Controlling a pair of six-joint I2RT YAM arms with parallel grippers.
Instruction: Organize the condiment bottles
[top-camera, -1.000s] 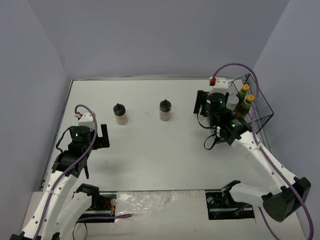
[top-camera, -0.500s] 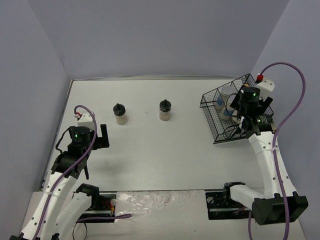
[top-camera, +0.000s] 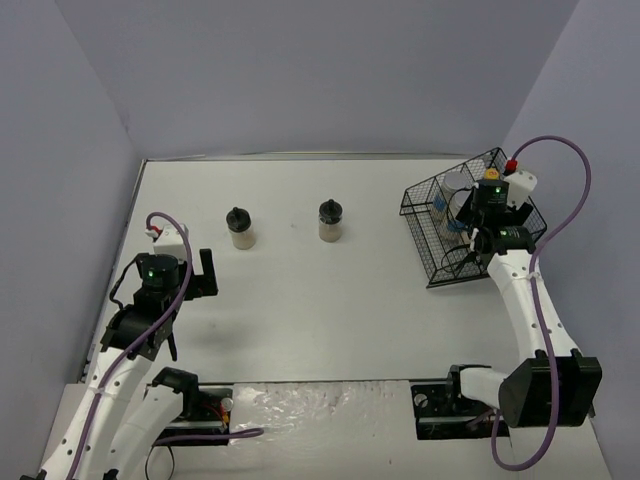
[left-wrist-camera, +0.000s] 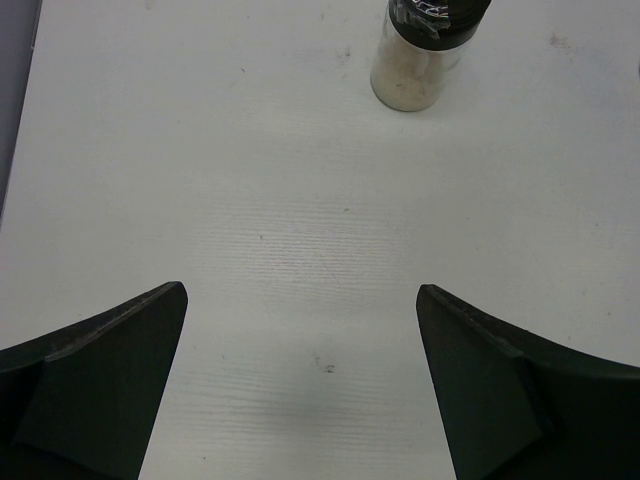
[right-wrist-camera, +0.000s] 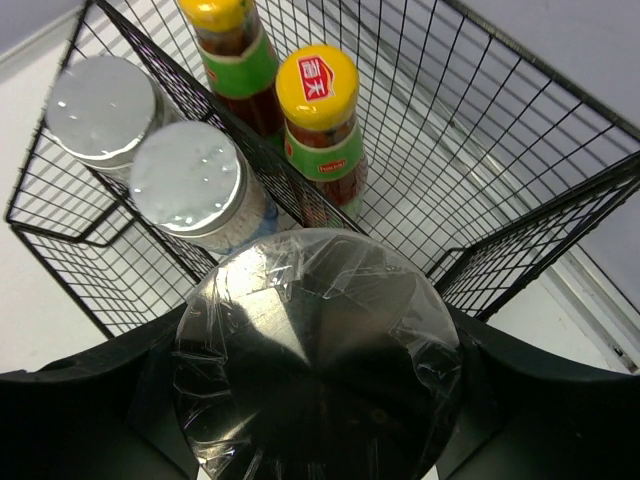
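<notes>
There are two dark sauce bottles with yellow caps and two silver-lidded shakers in the black wire basket just past the right gripper, a third shaker between its fingers, and two beige jars on the table. The third shaker's lid hides its body, and the far sauce bottle's cap is cut off. The right gripper's fingers are half spread and pinch the third shaker from both sides, while the left gripper is spread wide and holds nothing, with one jar straight ahead.
</notes>
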